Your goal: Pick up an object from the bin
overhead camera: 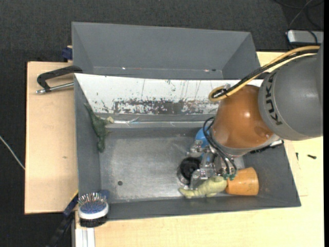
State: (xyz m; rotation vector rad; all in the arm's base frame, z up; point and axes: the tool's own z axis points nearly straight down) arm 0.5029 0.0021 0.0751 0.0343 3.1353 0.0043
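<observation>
My gripper [204,164] is low in the bin's front right part, under the arm's orange cover. A black round thing [186,169] lies right against its left side. Just in front of it is a pale yellow-green soft thing [204,188], stretched along the front wall. An orange cup-shaped thing [243,181] lies on its side to the right of that, touching it. A small blue thing [200,136] peeks out behind the gripper, partly hidden by the cover. I see nothing held.
A dark green limp thing [97,130] hangs along the bin's left wall near the back corner. The arm and its orange cover fill the right side above the bin. Bare floor stretches across the bin's left and middle.
</observation>
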